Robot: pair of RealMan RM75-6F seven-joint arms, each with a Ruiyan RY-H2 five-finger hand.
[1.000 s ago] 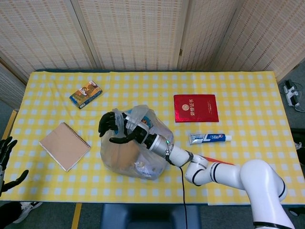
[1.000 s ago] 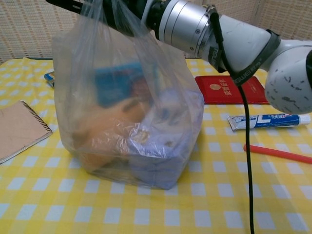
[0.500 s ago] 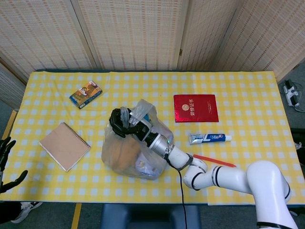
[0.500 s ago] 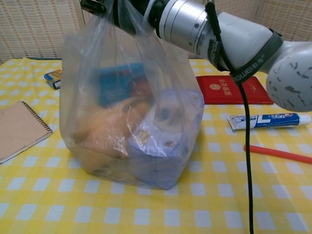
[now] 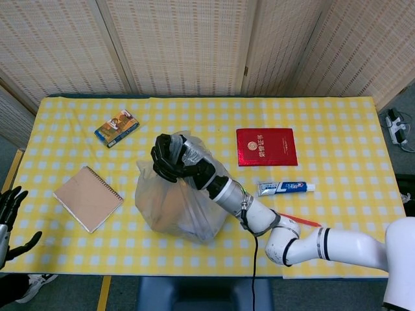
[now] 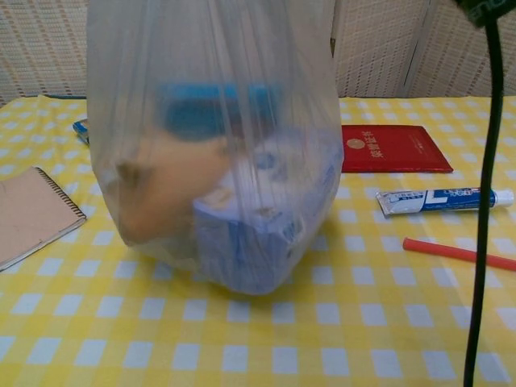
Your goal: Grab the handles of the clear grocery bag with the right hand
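Note:
The clear grocery bag [image 5: 174,207] holds several packaged goods and hangs stretched upward. Its handles are bunched inside my right hand [image 5: 170,159], whose dark fingers are curled tight around them. In the chest view the bag [image 6: 218,161] fills the left half, its plastic drawn taut toward the top edge, and the hand itself is above the frame. My left hand [image 5: 9,217] sits off the table's left edge with fingers spread and nothing in it.
A brown notebook [image 5: 87,198] lies left of the bag, a small box [image 5: 117,127] at the back left. A red booklet [image 5: 266,146], a toothpaste tube [image 5: 285,188] and a red pen [image 6: 459,253] lie to the right.
My right hand has closed on the handles and risen, pulling the bag taut and tall. In the chest view the hand and forearm have left the top of the frame.

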